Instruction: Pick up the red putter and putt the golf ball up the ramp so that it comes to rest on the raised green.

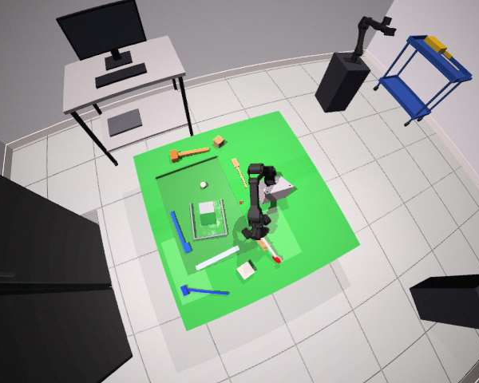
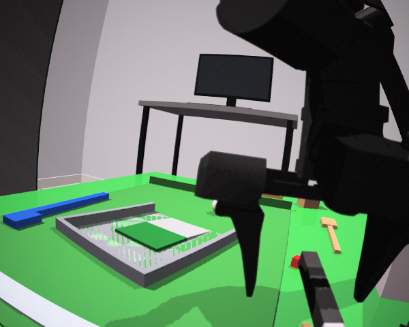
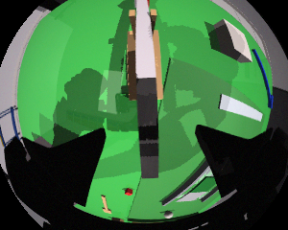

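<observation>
The red putter lies on a tan wooden rest [image 1: 262, 244] [image 3: 158, 72]; its head [image 1: 276, 258] is red, its shaft [image 3: 145, 57] white and its grip [image 2: 319, 288] [image 3: 148, 110] black. My gripper [image 1: 255, 236] [image 2: 304, 298] [image 3: 151, 131] is open and empty above the grip end, with one finger to each side of the handle in the wrist view. The white golf ball [image 1: 203, 184] [image 3: 168, 214] lies on the darker green lane before the ramp; in the exterior view a finger mostly hides it. The white ramp [image 1: 206, 207] [image 2: 180, 227] leads to the raised green [image 1: 207, 218] [image 2: 150, 236].
A grey wall [image 1: 210, 237] [image 2: 144, 279] borders the raised green on three sides. Blue bars [image 1: 180, 230] [image 1: 207, 291], a white strip [image 1: 217, 258], a pale block [image 1: 245, 270], a red cube [image 1: 241, 202] [image 2: 295, 261] and an orange mallet [image 1: 174, 155] lie around.
</observation>
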